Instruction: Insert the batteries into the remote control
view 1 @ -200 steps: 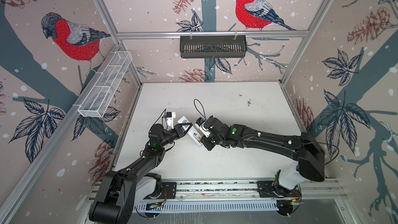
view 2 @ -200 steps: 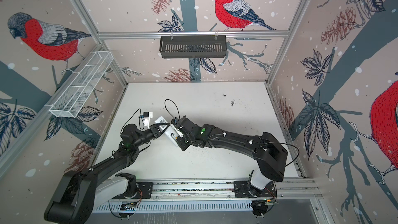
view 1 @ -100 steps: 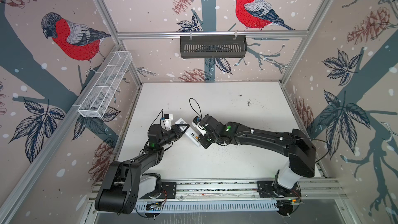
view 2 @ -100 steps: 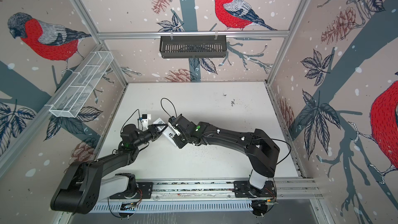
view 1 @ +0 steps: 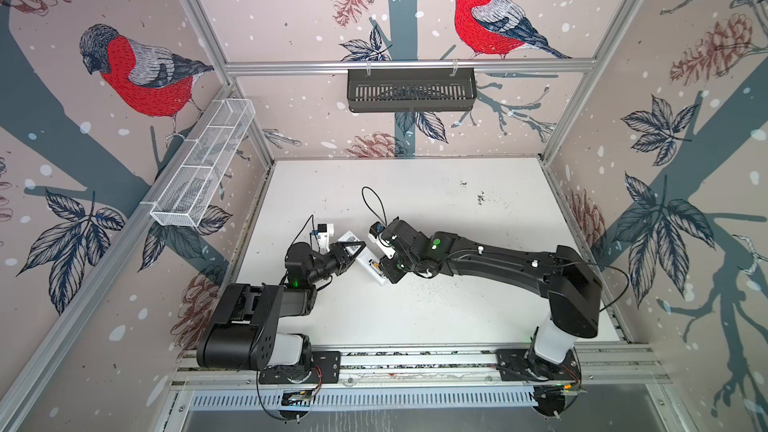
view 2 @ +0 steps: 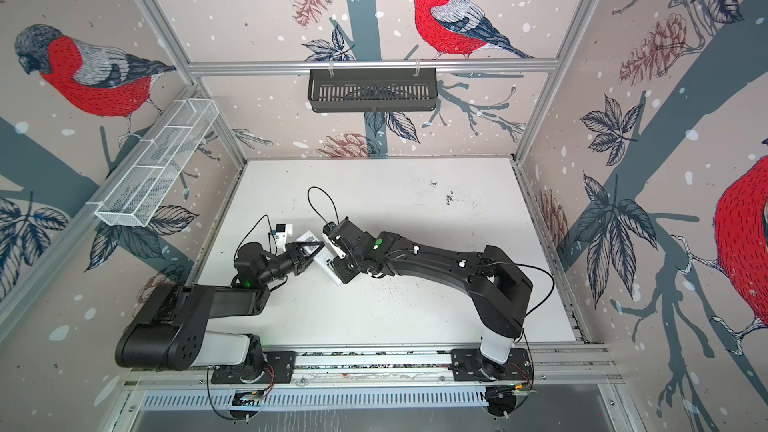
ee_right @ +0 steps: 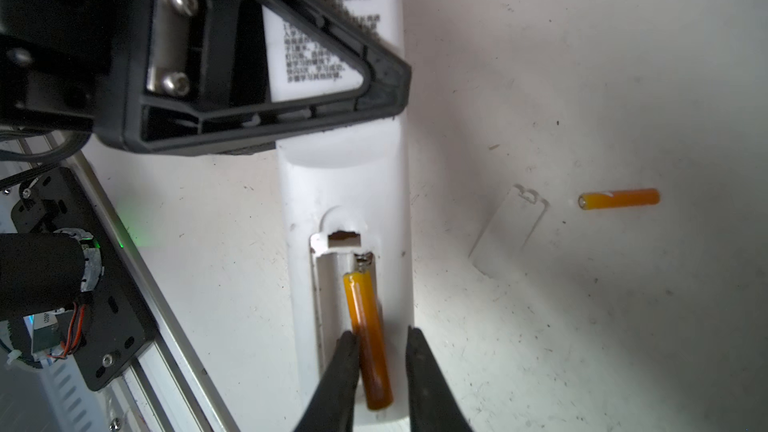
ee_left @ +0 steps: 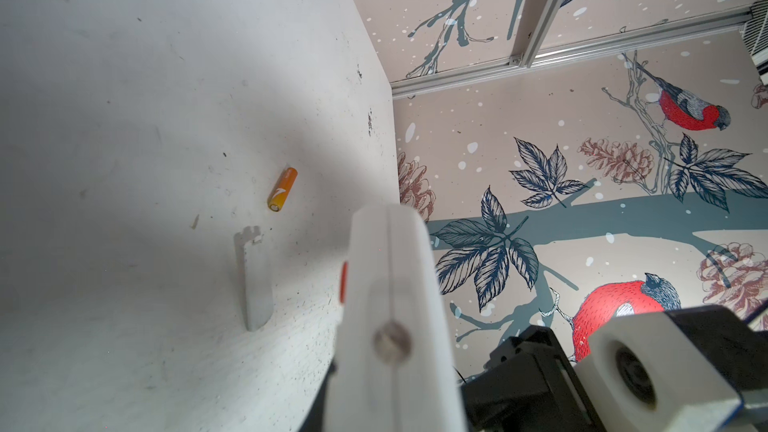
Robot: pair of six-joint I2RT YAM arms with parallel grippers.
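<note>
The white remote control (ee_right: 345, 184) is held back side up just above the table, with its battery recess open. My left gripper (ee_right: 386, 85) is shut on its labelled end; it also shows in both top views (view 1: 353, 248) (view 2: 311, 249). One orange battery (ee_right: 365, 326) lies slightly slanted in the recess, one tip at the spring. My right gripper (ee_right: 382, 332) straddles it with the jaws slightly open. One finger touches the battery and the other stands clear of it. A second battery (ee_right: 619, 198) (ee_left: 282, 189) lies loose on the table.
The white battery cover (ee_right: 507, 234) (ee_left: 255, 280) lies on the table between the remote and the loose battery. A black basket (view 1: 411, 89) hangs on the back wall and a wire tray (view 1: 203, 168) on the left wall. The base rail (view 1: 415, 361) runs along the front edge.
The right gripper's jaws have parted a little around the battery in the recess. Both arms' rear links have shifted while the remote has moved slightly left and towards the front with my left gripper.
</note>
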